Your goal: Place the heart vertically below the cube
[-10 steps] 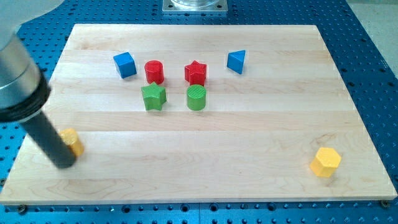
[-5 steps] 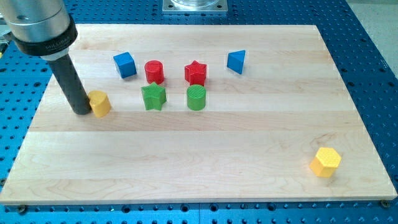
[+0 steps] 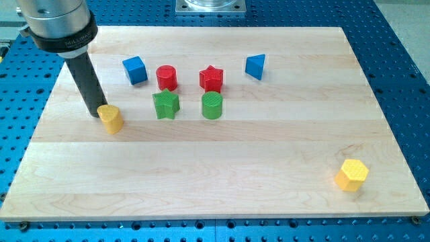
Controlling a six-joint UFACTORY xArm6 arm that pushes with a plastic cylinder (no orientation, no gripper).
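Yellow heart [image 3: 111, 118] seemingly touches my tip [image 3: 98, 113].

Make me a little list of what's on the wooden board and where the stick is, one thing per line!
board: wooden board on a blue pegboard table
my tip: at the view's left, touching the upper-left side of the yellow heart
yellow heart: below the blue cube and a bit to its left
blue cube: upper left
red cylinder: right of the cube
red star: right of the red cylinder
blue triangle block: upper right of the star
green star: under the red cylinder
green cylinder: under the red star
yellow hexagon: lower right
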